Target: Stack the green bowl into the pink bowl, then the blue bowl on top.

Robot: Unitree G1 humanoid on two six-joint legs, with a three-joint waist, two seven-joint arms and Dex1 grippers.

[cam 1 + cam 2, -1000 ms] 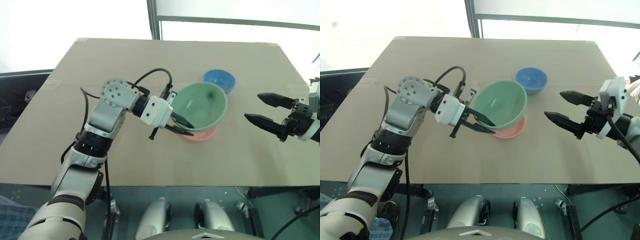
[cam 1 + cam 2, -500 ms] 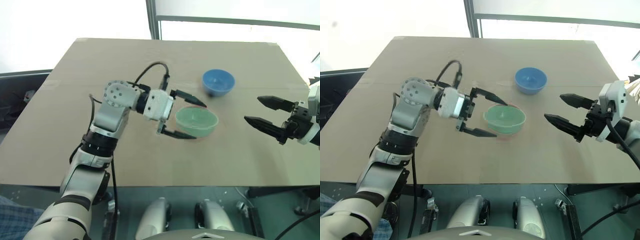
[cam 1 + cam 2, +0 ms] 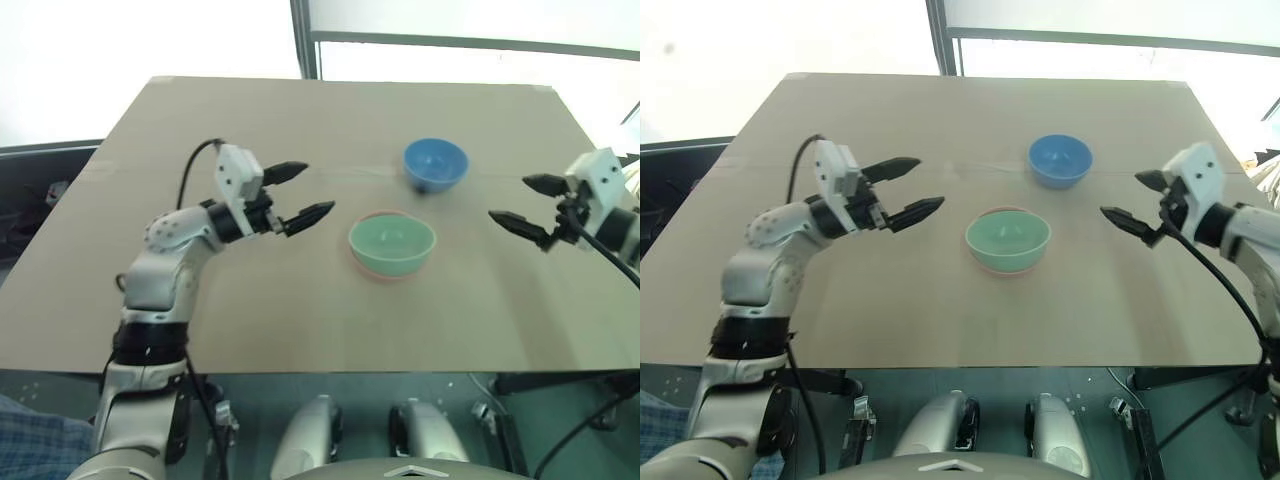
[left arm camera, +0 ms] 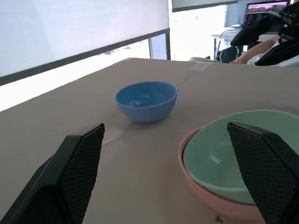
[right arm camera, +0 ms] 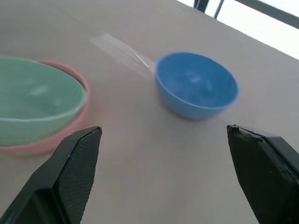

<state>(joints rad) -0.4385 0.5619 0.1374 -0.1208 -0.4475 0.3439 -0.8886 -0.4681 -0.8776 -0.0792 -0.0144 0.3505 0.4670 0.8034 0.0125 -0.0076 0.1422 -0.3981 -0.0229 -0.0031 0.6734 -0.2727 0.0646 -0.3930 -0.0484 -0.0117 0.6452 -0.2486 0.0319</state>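
Note:
The green bowl (image 3: 392, 243) sits upright inside the pink bowl (image 4: 202, 195), whose rim shows around it, near the middle of the table. The blue bowl (image 3: 436, 164) stands alone just beyond them, a little to the right. My left gripper (image 3: 318, 187) hangs open and empty to the left of the stack, a short gap away, pointing towards it. My right gripper (image 3: 510, 198) is open and empty on the right, level with the gap between the blue bowl and the stack, clear of both.
The brown table (image 3: 300, 110) carries a strip of clear tape (image 5: 124, 51) running past the blue bowl. Its front edge lies near my body and its right edge is close behind my right gripper.
My left gripper opened and let go of the green bowl, which settled into the pink bowl, then drew back to the left. My right gripper moved forward, closer to the blue bowl.

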